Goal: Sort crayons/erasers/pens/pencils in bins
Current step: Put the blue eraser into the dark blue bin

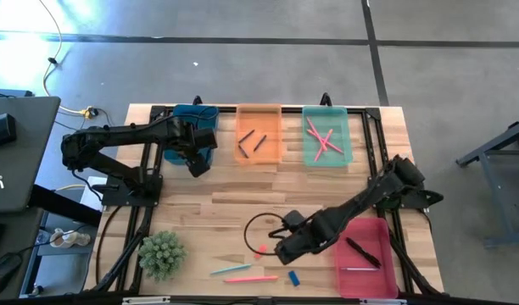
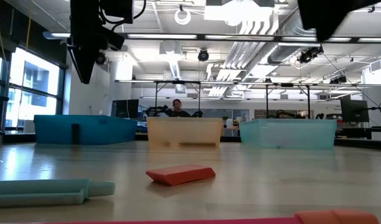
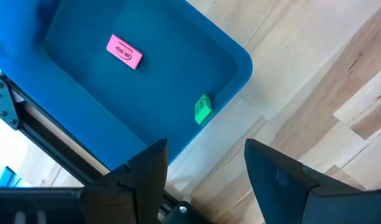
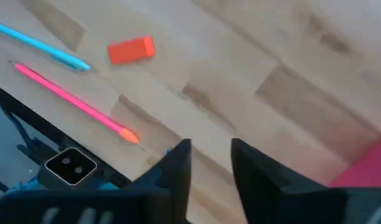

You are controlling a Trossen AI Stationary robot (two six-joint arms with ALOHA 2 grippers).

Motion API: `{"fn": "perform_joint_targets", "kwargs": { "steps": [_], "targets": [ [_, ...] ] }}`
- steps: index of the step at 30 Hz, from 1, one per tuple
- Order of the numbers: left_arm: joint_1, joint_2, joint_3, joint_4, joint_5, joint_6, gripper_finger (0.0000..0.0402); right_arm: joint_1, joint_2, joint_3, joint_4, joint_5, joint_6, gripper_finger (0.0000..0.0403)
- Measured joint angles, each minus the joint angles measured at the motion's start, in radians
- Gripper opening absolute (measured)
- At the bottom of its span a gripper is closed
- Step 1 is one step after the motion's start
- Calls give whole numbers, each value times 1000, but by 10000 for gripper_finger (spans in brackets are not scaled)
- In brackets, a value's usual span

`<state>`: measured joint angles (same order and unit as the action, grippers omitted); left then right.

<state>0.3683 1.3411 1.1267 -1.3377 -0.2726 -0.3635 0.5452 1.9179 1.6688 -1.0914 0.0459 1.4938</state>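
Note:
My right gripper [image 1: 279, 251] hovers open over the table's near part, just right of the orange-red eraser [image 1: 261, 250] [image 4: 131, 50]. The eraser lies flat on the wood and nothing touches it. A light blue pencil [image 4: 41, 45], a pink pencil [image 4: 78, 106] and a blue eraser [image 1: 293, 277] lie near the table's near edge. My left gripper [image 3: 206, 168] is open above the near right corner of the blue bin [image 1: 194, 127], which holds a pink eraser [image 3: 124, 51] and a green eraser [image 3: 203, 109].
The orange bin [image 1: 259, 134] holds dark crayons and the green-teal bin [image 1: 326, 135] holds pink pencils, both at the far edge. The red-pink bin [image 1: 365, 258], with pens in it, sits right of my right gripper. A spiky green plant [image 1: 162, 254] and a black cable loop [image 1: 264, 227] are nearby.

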Motion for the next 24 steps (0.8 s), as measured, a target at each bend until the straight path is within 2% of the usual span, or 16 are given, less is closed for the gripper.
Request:
{"fn": "perform_joint_targets", "kwargs": {
  "steps": [6,10,13,16,24],
  "targets": [
    [0,0,0,8,0,13,199,39,33,0,72,-35,89,174],
    [0,0,0,30,0,19,199,63,35,0,98,30,182,204],
    [0,0,0,47,0,19,199,81,35,0,95,63,234,211],
    [0,0,0,62,0,19,199,95,49,-1,99,49,280,210],
    [0,0,0,62,0,19,199,112,150,-2,220,-67,281,197]
  ]
}}
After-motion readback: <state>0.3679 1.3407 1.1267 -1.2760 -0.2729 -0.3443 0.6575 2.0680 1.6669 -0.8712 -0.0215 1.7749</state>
